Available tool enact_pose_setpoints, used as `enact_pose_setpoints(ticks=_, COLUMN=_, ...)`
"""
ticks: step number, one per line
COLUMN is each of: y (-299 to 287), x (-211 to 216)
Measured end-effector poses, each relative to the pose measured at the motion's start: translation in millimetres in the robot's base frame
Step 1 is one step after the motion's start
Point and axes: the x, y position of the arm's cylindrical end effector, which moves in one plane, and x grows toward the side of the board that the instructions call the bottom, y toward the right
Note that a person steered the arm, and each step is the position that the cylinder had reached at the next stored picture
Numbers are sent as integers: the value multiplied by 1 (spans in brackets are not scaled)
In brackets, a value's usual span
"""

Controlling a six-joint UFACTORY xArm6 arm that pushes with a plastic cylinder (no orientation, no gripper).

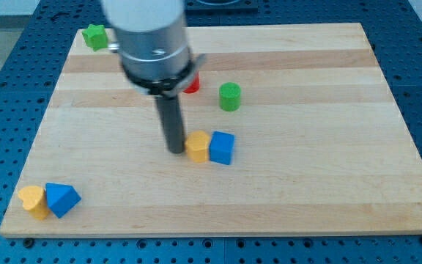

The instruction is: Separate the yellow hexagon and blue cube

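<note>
The yellow hexagon (pixel 198 146) lies near the middle of the wooden board (pixel 306 183), touching the blue cube (pixel 222 147) on its right side. My tip (pixel 175 150) stands just left of the yellow hexagon, touching or nearly touching its left face. The rod rises from there to the large grey arm housing (pixel 151 40) at the view's top.
A green cylinder (pixel 230 96) sits above and right of the pair. A red block (pixel 192 83) is partly hidden behind the arm. A green star-like block (pixel 94 36) lies at the top left corner. A yellow heart (pixel 32 201) and blue triangular block (pixel 62 199) touch at the bottom left.
</note>
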Motion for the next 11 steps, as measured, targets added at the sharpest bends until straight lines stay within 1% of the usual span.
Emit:
enact_pose_setpoints(ticks=2, y=101, x=-9)
enact_pose_setpoints(ticks=3, y=106, x=-22)
enact_pose_setpoints(ticks=4, y=81, x=-26)
enact_pose_setpoints(ticks=5, y=74, x=-12)
enact_pose_setpoints(ticks=6, y=74, x=18)
enact_pose_setpoints(ticks=7, y=95, x=31)
enact_pose_setpoints(ticks=9, y=129, x=32)
enact_pose_setpoints(ticks=11, y=130, x=24)
